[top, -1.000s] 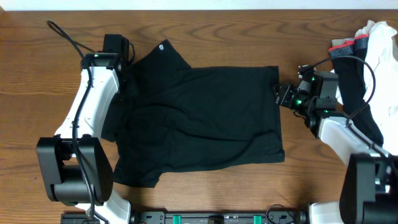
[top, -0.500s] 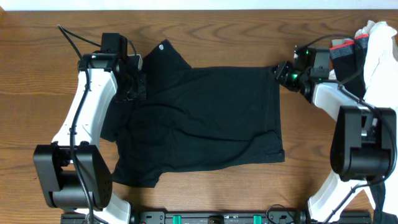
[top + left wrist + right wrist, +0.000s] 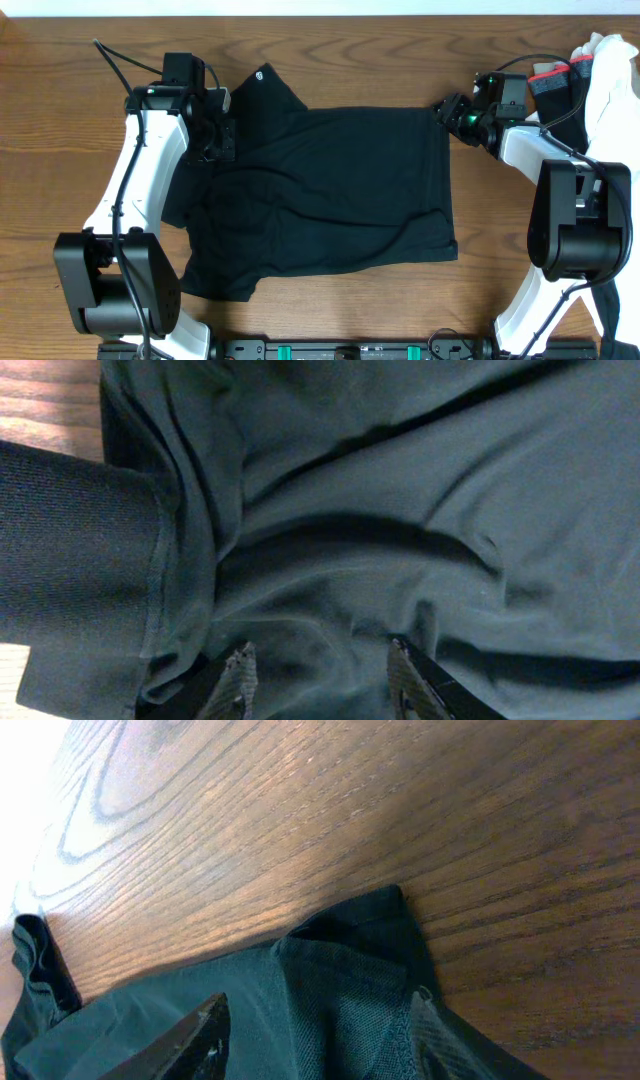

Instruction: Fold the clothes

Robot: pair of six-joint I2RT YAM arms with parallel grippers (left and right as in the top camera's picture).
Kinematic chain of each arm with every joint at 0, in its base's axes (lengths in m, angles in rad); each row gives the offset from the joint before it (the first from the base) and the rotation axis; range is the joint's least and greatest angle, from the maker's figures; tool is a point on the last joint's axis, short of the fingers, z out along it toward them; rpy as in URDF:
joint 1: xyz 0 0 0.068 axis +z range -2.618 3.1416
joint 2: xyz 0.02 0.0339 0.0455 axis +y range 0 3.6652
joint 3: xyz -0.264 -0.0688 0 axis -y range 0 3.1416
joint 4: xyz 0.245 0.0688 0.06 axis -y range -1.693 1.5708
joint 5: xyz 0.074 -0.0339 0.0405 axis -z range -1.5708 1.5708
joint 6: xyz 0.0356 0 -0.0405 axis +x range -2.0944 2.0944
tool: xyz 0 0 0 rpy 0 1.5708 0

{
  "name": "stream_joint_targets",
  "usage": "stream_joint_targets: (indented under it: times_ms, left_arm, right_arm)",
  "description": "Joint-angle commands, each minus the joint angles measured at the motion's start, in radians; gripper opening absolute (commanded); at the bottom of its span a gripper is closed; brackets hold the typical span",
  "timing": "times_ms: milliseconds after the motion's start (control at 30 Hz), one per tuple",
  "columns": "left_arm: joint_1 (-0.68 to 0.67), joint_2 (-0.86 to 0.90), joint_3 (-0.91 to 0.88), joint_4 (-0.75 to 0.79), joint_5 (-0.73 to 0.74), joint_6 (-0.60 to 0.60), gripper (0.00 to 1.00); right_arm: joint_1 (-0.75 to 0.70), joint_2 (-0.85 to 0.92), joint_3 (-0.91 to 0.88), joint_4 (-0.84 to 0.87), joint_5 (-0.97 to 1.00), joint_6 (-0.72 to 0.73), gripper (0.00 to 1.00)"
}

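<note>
One black T-shirt spread on the tabletop. Two claws: left claw, right claw, both parted over fabric, seemingly gripping nothing.

Bright, even overhead light; T-shirt dim and soft close-up.

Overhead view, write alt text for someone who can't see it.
A black T-shirt lies spread on a wooden table, the left end effector at its shoulder end, the right end effector at a hem corner.
</note>
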Motion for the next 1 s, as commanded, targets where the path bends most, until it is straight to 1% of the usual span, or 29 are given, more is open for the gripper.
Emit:
stream_joint_targets:
  times_ms: [0, 267, 433, 667, 800, 967]
  left_arm:
    - [-0.001, -0.015, 0.002, -0.006, 0.014, 0.010, 0.45]
    - [-0.001, -0.015, 0.002, -0.006, 0.014, 0.010, 0.45]
    - [-0.001, -0.015, 0.002, -0.006, 0.014, 0.010, 0.45]
    - [-0.001, -0.015, 0.002, -0.006, 0.014, 0.010, 0.45]
    - [-0.001, -0.015, 0.002, -0.005, 0.014, 0.010, 0.45]
    - [-0.001, -0.015, 0.002, 0.002, 0.014, 0.010, 0.46]
  right_arm:
    - [-0.004, 0.034, 0.020, -0.004, 0.018, 0.005, 0.52]
    - [-0.002, 0.068, 0.020, 0.024, 0.002, 0.006, 0.49]
    - [-0.002, 0.078, 0.020, 0.085, -0.077, 0.006, 0.27]
    - [-0.034, 0.061, 0.046, 0.077, -0.140, 0.014, 0.09]
    - [-0.057, 0.033, 0.064, 0.052, -0.158, 0.013, 0.02]
    - [-0.077, 0.012, 0.088, 0.056, -0.186, -0.005, 0.01]
